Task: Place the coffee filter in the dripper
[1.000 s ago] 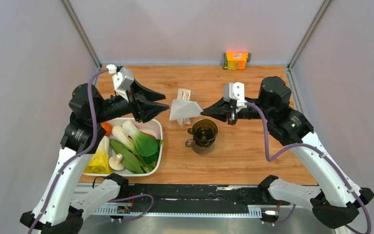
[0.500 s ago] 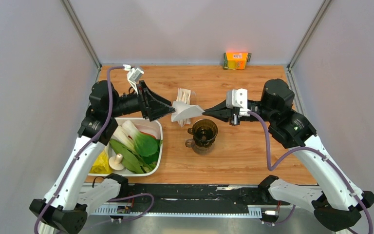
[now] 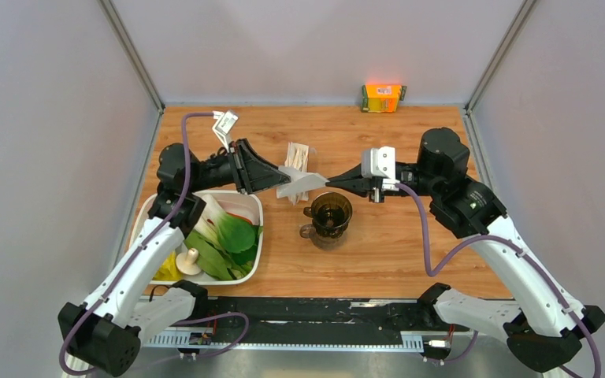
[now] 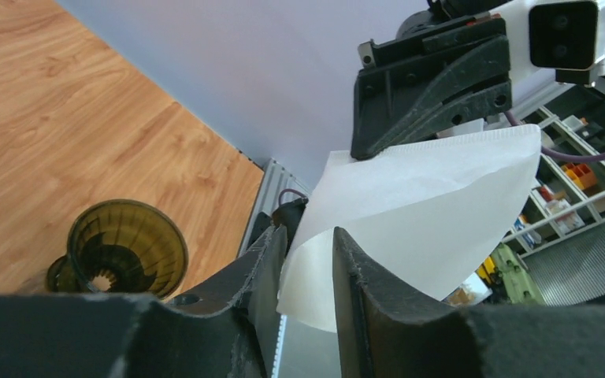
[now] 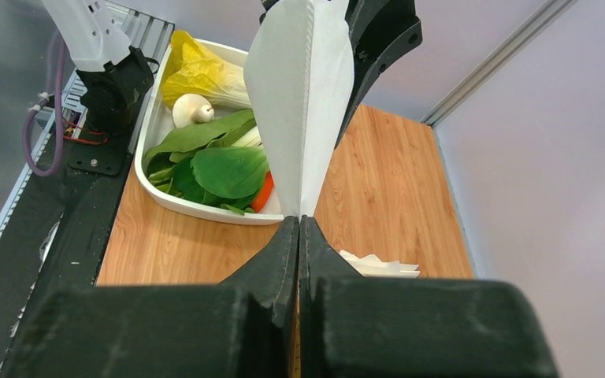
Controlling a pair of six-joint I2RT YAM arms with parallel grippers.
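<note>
The coffee filter (image 3: pixel 298 186), a white paper cone, hangs in the air between my two grippers, just up and left of the dripper (image 3: pixel 332 214). The dripper is a dark brown see-through cup standing on a clear glass cup on the wooden table. My right gripper (image 3: pixel 329 179) is shut on the filter's pointed end; in the right wrist view (image 5: pixel 298 220) the filter (image 5: pixel 299 94) stands up from the closed tips. My left gripper (image 3: pixel 283 177) is open, its two fingers either side of the filter's wide edge (image 4: pixel 425 205) in the left wrist view (image 4: pixel 309 234). The dripper (image 4: pixel 126 248) sits below left there.
A white tray (image 3: pixel 260 236) of greens, a mushroom and a carrot lies at the left, also in the right wrist view (image 5: pixel 205 211). A packet of cream filters (image 3: pixel 298 153) lies behind the held filter. An orange box (image 3: pixel 383 98) stands at the back wall.
My left arm has swung right and lowered until its open jaws straddle the filter's wide edge. The filter has tilted flatter. The right gripper has held its grip, shifting slightly.
</note>
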